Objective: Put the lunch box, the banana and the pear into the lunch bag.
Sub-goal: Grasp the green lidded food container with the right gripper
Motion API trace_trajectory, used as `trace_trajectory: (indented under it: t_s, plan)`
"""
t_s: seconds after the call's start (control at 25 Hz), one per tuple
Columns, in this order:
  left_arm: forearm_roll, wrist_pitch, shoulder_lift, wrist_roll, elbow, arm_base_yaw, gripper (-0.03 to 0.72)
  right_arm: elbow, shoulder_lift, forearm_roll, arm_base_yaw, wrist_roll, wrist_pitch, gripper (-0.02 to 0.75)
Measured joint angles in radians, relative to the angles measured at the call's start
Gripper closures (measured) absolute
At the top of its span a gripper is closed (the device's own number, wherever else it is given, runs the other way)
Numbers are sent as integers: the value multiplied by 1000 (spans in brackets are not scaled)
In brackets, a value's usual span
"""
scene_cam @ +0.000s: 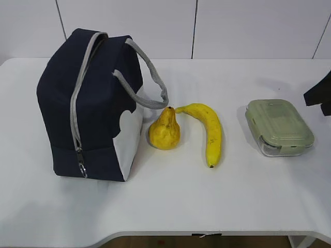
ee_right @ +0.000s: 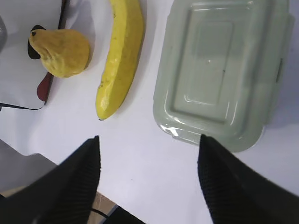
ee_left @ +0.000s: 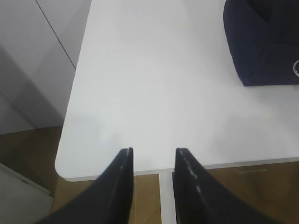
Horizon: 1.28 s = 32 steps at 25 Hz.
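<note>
The navy lunch bag (scene_cam: 88, 103) stands at the left of the table, grey zipper pull (scene_cam: 81, 166) low on its front; no lining shows. The pear (scene_cam: 164, 130) sits just right of it, the banana (scene_cam: 209, 129) beside the pear, and the lunch box (scene_cam: 279, 126) with its sage-green lid further right. My right gripper (ee_right: 149, 140) is open wide above the table, just short of the lunch box (ee_right: 219, 70), with the banana (ee_right: 119, 60) and the pear (ee_right: 63, 51) to its left. My left gripper (ee_left: 154, 151) is open and empty over the table's corner; the bag (ee_left: 264, 42) lies far off.
The white table (scene_cam: 170, 196) has a front edge close to both grippers. A dark part of my right arm (scene_cam: 319, 95) shows at the right edge of the exterior view. White wall panels stand behind the table. Wooden floor (ee_left: 28, 154) lies below the table's corner.
</note>
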<state>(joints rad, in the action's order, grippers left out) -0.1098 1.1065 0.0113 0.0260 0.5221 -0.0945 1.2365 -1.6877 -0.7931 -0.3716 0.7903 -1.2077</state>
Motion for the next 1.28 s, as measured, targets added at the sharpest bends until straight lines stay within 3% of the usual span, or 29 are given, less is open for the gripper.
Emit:
trace_trajectory:
  t_s: [0.16, 0.6, 1.28]
  plan:
    - [0, 0, 0, 0, 0, 0, 454, 47, -62, 10, 0, 0, 0, 183]
    - [0, 0, 0, 0, 0, 0, 454, 263, -255, 88, 0, -9, 0, 179]
    - [0, 0, 0, 0, 0, 0, 452, 275, -360, 97, 0, -15, 0, 180]
